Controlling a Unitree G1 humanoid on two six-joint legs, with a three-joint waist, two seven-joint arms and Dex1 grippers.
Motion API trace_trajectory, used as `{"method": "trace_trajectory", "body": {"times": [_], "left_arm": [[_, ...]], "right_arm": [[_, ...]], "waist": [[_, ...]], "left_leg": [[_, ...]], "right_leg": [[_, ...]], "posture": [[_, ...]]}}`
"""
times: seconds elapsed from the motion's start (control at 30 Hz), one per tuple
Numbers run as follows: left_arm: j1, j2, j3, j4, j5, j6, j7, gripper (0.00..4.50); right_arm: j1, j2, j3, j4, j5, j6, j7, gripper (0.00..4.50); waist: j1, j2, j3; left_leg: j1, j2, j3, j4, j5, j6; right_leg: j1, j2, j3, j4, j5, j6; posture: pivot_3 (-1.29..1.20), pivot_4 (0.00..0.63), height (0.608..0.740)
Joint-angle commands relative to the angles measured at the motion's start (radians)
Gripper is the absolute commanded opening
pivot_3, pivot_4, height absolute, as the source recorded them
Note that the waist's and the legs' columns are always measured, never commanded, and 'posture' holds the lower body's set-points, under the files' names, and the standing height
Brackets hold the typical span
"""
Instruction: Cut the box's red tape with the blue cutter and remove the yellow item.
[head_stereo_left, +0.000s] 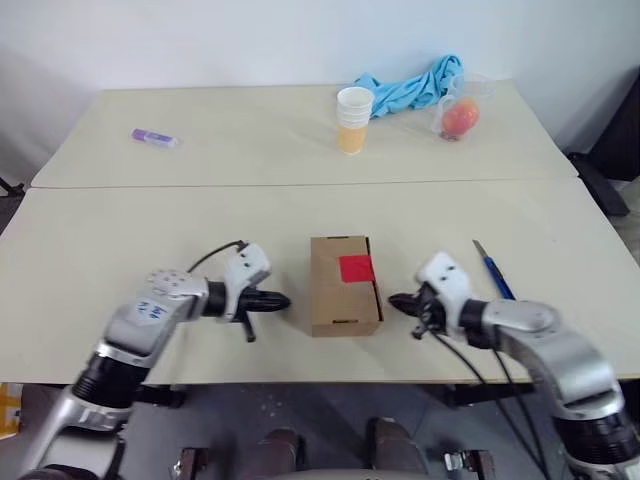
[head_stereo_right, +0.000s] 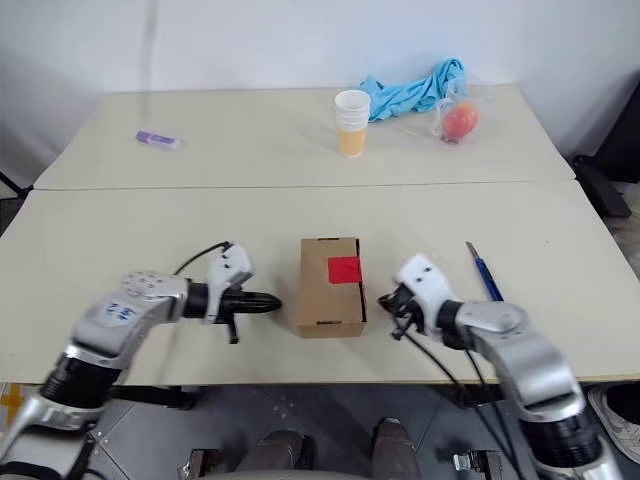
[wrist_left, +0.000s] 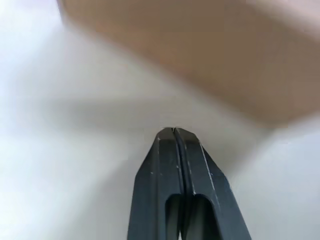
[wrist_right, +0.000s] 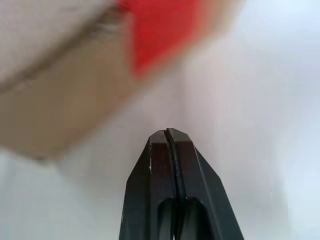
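- The box (head_stereo_left: 345, 285) sits near the front edge of the desk (head_stereo_left: 150, 210), flaps down and closed, between the two arms.
- The red tape (head_stereo_left: 357, 268) is on top of it, toward the robot's right side, and it looks whole; I see no cut in it.
- The blue cutter (head_stereo_left: 494, 271) lies flat on the desk to the right of the box, just behind the right arm, and nothing is touching it.
- The left gripper (head_stereo_left: 280, 300) points at the box's left side from just beside it, fingers clenched together on nothing.
- The right gripper (head_stereo_left: 396, 302) points at the box's right side, close but apart from it. In its wrist view the fingers meet at the tips with nothing between them.
- I cannot spot the yellow item anywhere; my guess is that it is inside the sealed box.
- Farther back stand a paper cup (head_stereo_left: 354, 119), a blue cloth (head_stereo_left: 415, 85), a red-orange fruit in clear plastic (head_stereo_left: 459, 118) and, off to the left, a small purple marker (head_stereo_left: 155, 138). None of these are involved.
- As I judge it, the task is barely started: the cutter has yet to be picked up, the tape cut, the flaps opened and the item taken out.
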Motion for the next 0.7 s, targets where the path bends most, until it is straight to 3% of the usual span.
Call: {"method": "trace_trajectory", "body": {"times": [0.03, 0.13, 0.23, 0.4, 0.7], "left_arm": [[-0.072, 0.000, 0.054, 0.015, -0.072, -0.037, -0.099, 0.00], [-0.127, -0.041, 0.089, 0.025, -0.148, -0.024, -0.151, 0.00], [-0.214, -0.152, 0.077, 0.058, -0.172, -0.028, -0.118, 0.00], [-0.233, -0.223, -0.042, 0.098, -0.081, -0.044, -0.081, 0.00], [-0.238, -0.259, -0.104, 0.149, 0.008, -0.083, -0.038, 0.00]], "right_arm": [[-0.061, -0.025, -0.149, -0.078, 0.153, 0.201, 0.010, 0.90], [-0.144, -0.015, -0.211, -0.073, 0.226, 0.380, -0.025, 1.90], [-0.270, 0.101, -0.272, -0.027, 0.312, 0.523, -0.099, 2.93], [-0.346, 0.190, -0.177, 0.021, 0.277, 0.534, -0.240, 4.45], [-0.334, 0.182, -0.072, 0.110, 0.218, 0.414, -0.273, 4.45]], "waist": [[0.004, 0.000, 0.000], [0.005, 0.000, 0.000], [0.005, 0.000, 0.000], [-0.003, 0.000, 0.000], [-0.017, 0.000, 0.000]], "left_leg": [[0.001, 0.000, 0.000, 0.000, 0.000, 0.000], [0.002, 0.000, 0.000, 0.000, 0.000, 0.000], [0.002, 0.000, -0.001, -0.001, 0.000, 0.000], [0.004, 0.000, 0.000, -0.004, 0.000, 0.001], [0.005, -0.001, 0.000, -0.006, 0.000, 0.001]], "right_leg": [[0.001, 0.000, 0.000, 0.000, 0.000, 0.000], [0.003, 0.000, -0.001, -0.002, 0.000, 0.000], [0.004, 0.000, -0.001, -0.003, 0.000, 0.000], [0.005, -0.001, -0.001, 0.000, 0.000, 0.000], [0.005, -0.001, -0.001, 0.000, 0.000, 0.000]], "posture": [[0.00, 0.150, 0.740], [0.00, 0.150, 0.740], [0.00, 0.150, 0.740], [0.00, 0.150, 0.740], [0.00, 0.150, 0.740]]}}
